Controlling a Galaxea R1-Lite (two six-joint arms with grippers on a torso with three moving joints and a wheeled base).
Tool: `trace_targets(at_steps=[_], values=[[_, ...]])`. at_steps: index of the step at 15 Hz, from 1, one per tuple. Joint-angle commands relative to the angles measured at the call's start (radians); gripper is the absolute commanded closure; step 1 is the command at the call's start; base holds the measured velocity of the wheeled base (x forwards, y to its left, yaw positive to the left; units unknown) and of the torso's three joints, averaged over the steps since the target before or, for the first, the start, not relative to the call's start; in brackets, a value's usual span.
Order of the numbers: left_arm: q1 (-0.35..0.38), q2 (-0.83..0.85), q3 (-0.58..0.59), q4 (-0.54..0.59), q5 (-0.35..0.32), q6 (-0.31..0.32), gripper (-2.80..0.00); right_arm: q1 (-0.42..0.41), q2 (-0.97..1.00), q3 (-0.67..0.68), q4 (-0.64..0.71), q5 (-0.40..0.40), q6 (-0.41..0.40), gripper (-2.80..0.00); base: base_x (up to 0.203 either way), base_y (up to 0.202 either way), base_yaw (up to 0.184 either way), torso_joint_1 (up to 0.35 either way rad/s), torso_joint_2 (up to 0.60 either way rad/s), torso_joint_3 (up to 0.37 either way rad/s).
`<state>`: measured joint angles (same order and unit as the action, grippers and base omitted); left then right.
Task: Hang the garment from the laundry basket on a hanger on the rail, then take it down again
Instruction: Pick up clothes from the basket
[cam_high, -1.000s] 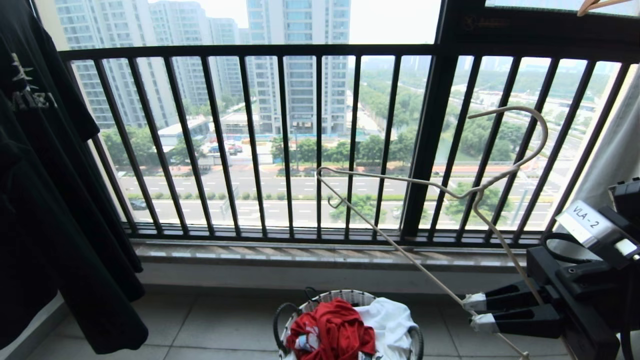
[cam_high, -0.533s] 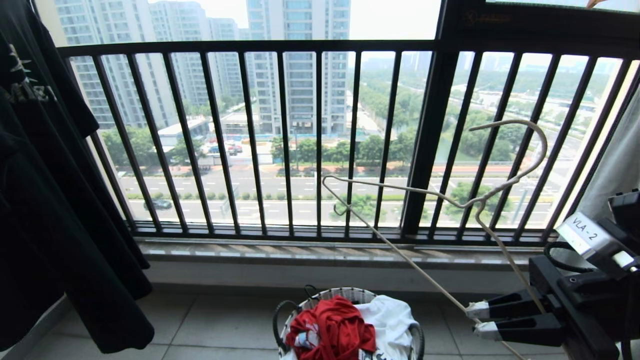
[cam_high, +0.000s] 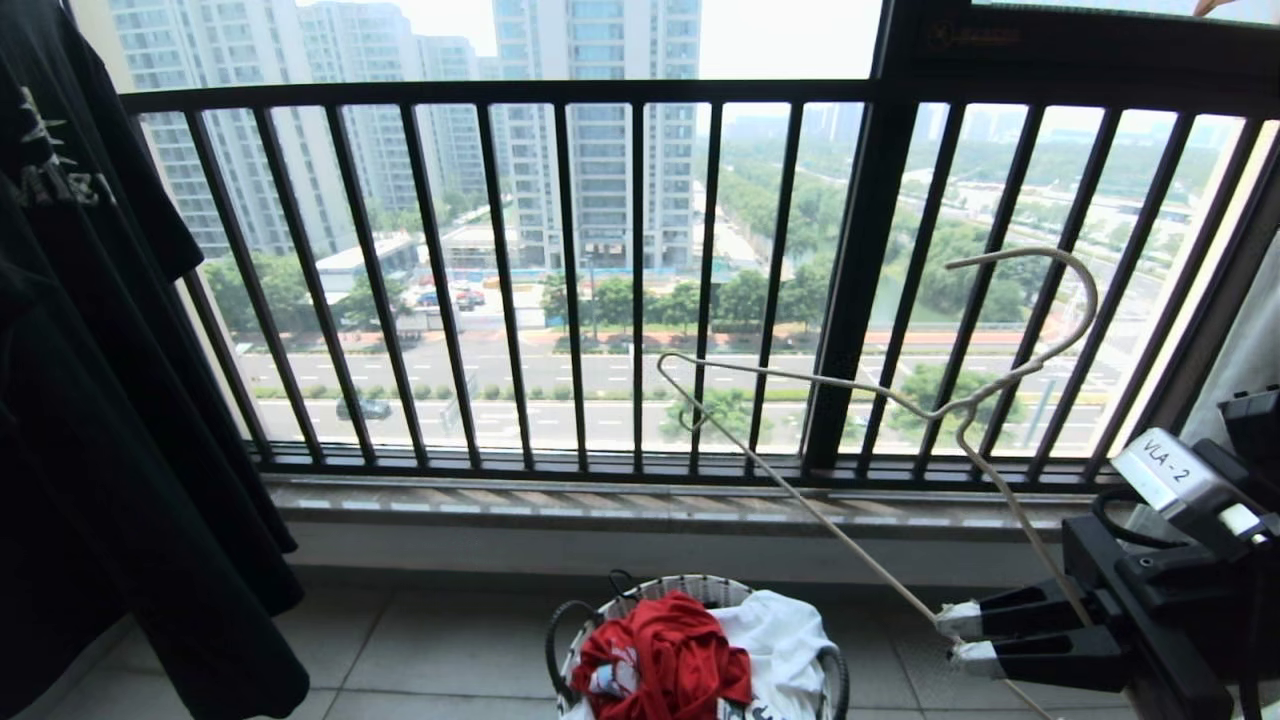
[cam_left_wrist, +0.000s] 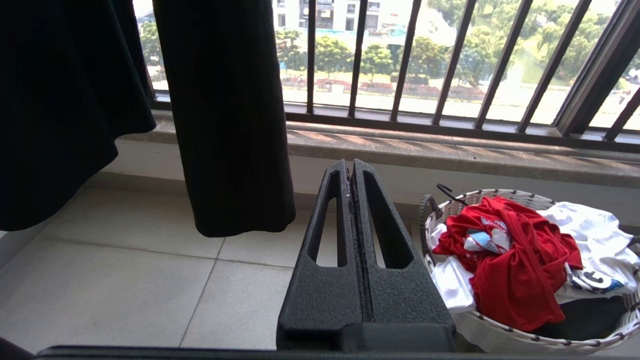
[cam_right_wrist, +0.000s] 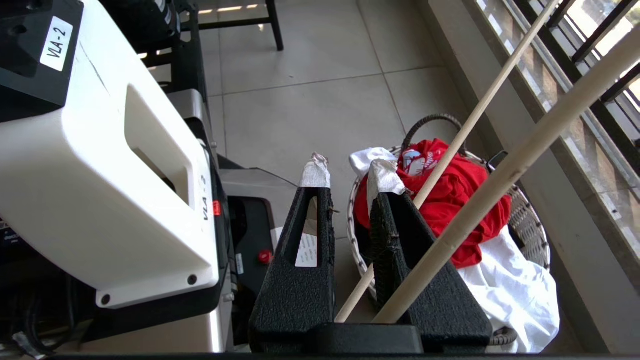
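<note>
My right gripper (cam_high: 953, 638) pinches the white wire hanger (cam_high: 870, 400) by its lower bar, hook free for the shirt. The red T-shirt (cam_high: 665, 655) lies in the laundry basket (cam_high: 690, 592). My left gripper (cam_left_wrist: 351, 172) is closed, empty.

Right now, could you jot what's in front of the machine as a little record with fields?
Place: balcony floor by a dark barred railing
Laundry basket: on the tiles, holding clothes
Garment: red, crumpled on top in the basket
White garment: beside the red one
Right claw: grips a hanger, tilted in the air
Left claw: shut, empty, low beside the basket
Black T-shirt: hanging on the left
</note>
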<state>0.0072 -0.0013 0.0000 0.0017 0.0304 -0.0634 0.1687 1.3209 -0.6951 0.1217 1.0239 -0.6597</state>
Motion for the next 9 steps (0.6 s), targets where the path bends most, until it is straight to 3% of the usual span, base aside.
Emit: trace_targets(at_steps=[1,9], values=[[0.0,0.001,0.0,0.0,0.0,-0.001,0.0,-0.003,0.003,0.003,-0.013,0.005,-0.001,0.0,0.0,0.0,0.0,0.0,0.0,0.0],[0.0,0.001,0.0,0.0,0.0,-0.001,0.0,-0.02,-0.052,0.0,-0.013,0.005,0.005,0.0,0.0,0.0,0.0,0.0,0.0,0.0]])
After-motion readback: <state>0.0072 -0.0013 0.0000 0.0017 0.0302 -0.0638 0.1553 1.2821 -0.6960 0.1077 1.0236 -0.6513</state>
